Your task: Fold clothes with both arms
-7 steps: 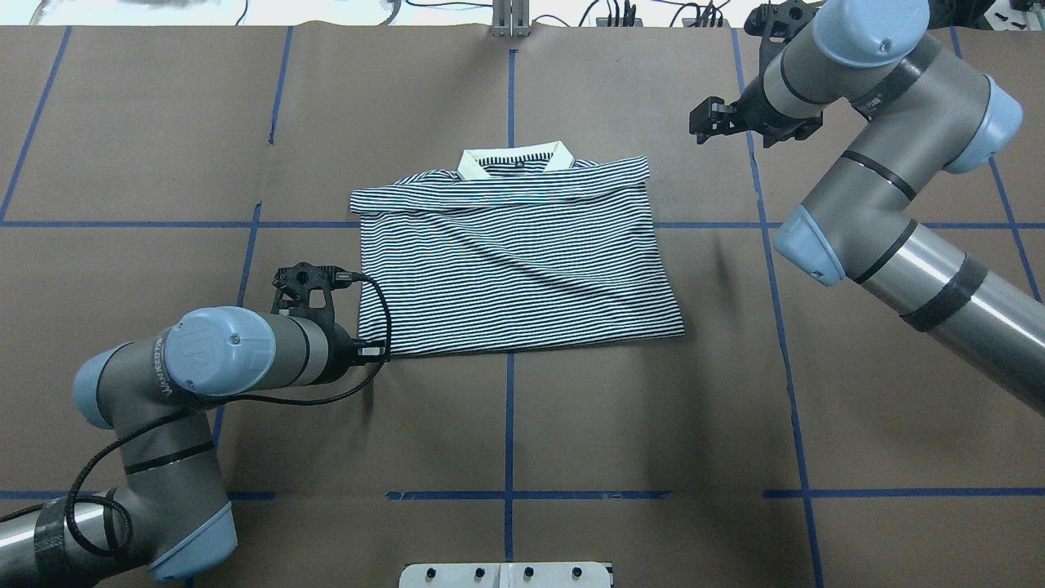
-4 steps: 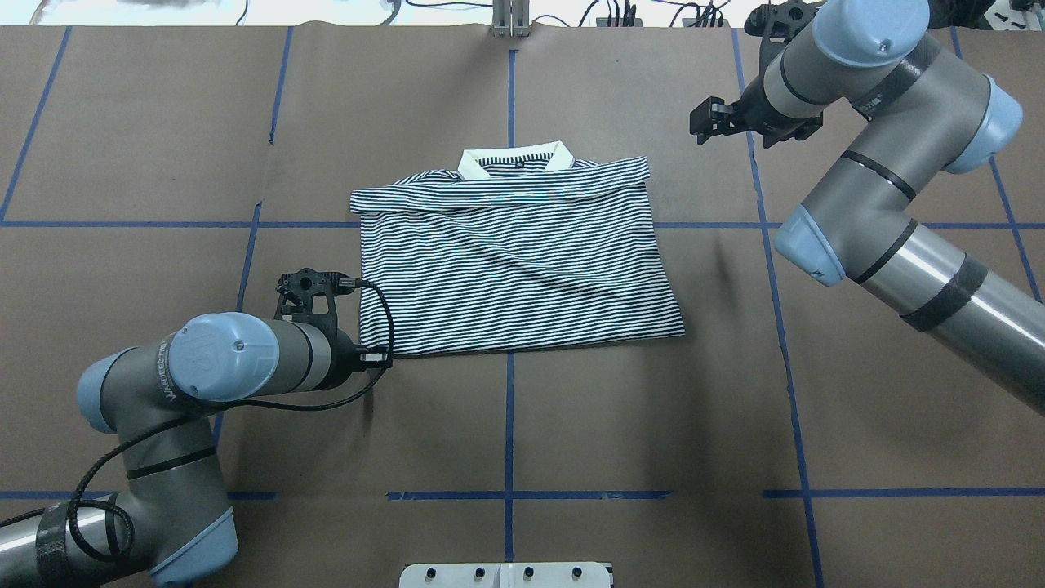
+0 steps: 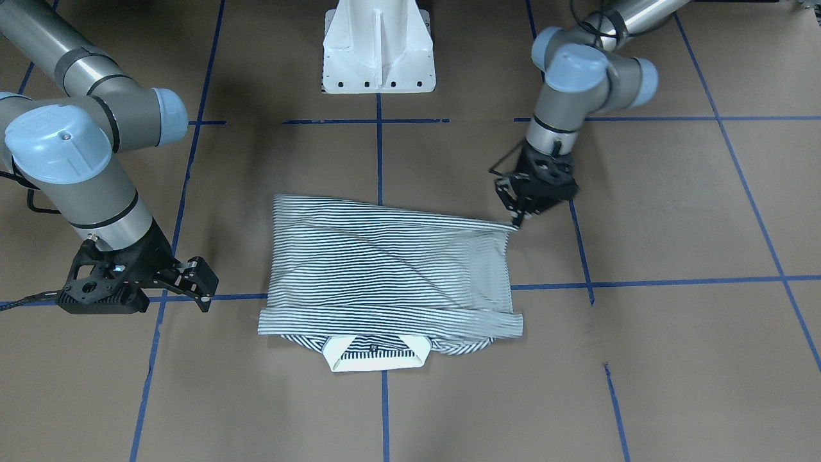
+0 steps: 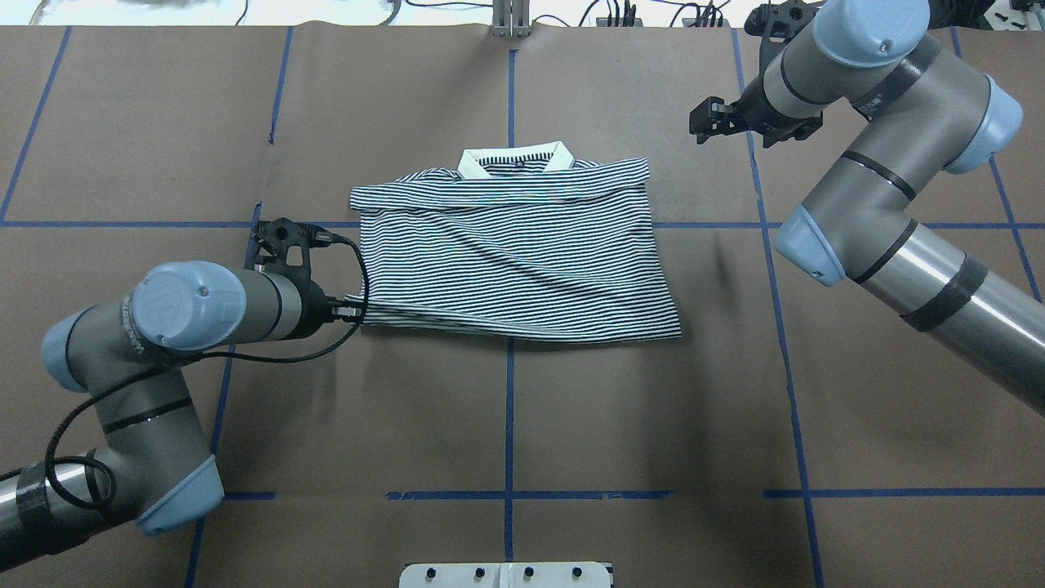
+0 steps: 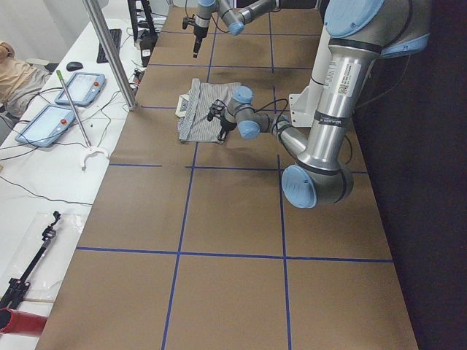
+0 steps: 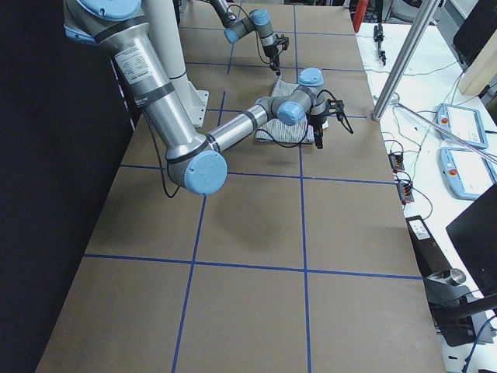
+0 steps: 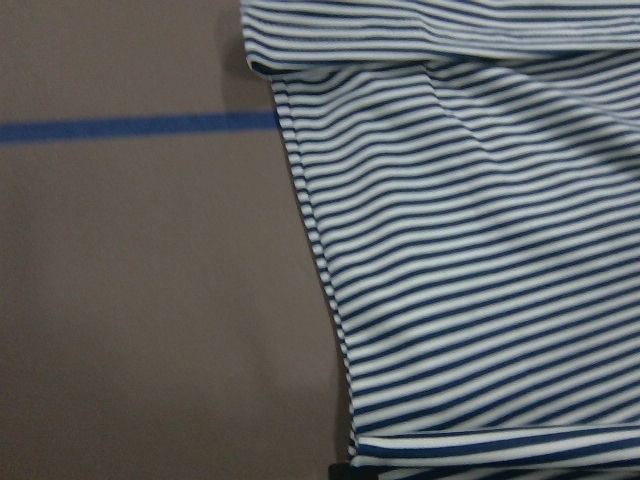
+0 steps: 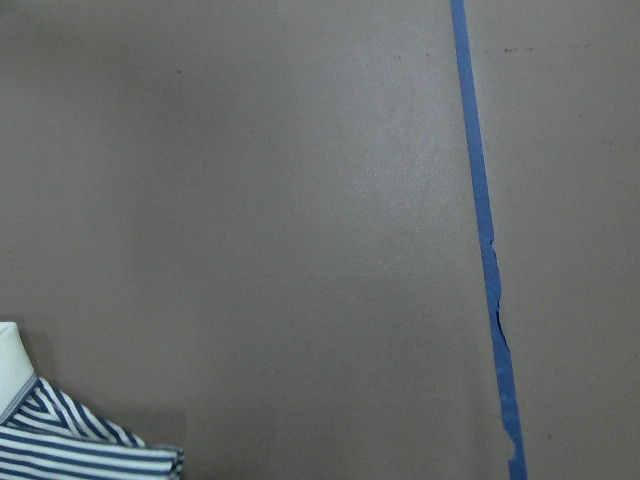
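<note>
Brown paper with blue tape lines (image 4: 508, 425) covers the bench (image 4: 653, 392). We see the striped polo shirt (image 4: 514, 253) lying in the middle, partly folded, with its cream collar (image 4: 513, 160) on the far side from the robot. Our left pincer (image 3: 516, 218) is pinched shut on the shirt's near left corner and holds that corner a little off the bench. Our right pincer (image 4: 709, 121) hangs in the air past the shirt's far right corner, well apart from it. Its fingers are wide open with nothing between them. We also see the white base (image 3: 378, 48) at the robot's edge of the bench.
</note>
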Robot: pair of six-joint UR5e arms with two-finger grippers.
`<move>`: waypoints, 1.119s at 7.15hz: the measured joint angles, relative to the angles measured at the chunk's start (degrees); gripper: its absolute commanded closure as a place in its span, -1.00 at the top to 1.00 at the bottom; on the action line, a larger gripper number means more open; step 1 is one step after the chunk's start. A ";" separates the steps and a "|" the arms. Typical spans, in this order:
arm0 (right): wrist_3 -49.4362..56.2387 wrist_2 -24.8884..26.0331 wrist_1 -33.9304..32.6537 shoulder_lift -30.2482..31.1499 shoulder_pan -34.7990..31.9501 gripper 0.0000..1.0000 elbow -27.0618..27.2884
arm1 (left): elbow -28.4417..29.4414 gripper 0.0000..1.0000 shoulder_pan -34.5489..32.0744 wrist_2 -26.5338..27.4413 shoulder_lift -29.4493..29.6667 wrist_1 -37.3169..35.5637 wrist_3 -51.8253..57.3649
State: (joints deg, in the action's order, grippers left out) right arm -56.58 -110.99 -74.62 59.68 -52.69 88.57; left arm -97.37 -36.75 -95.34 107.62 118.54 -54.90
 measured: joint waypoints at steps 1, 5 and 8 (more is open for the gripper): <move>-0.10 0.04 0.00 0.00 0.05 1.00 -0.02 | 3.30 -1.00 -4.23 -0.06 0.91 0.36 4.84; -2.51 0.07 0.00 -0.43 0.49 1.00 -0.06 | 36.77 -1.00 -15.00 0.95 19.08 12.94 13.95; -10.65 2.89 0.10 -2.71 3.75 0.64 -0.54 | 43.30 1.00 -17.32 1.90 20.85 19.03 19.33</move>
State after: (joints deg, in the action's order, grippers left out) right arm -67.23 -108.10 -74.52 56.97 -48.94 88.03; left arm -54.07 -54.07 -93.43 128.47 137.56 -35.57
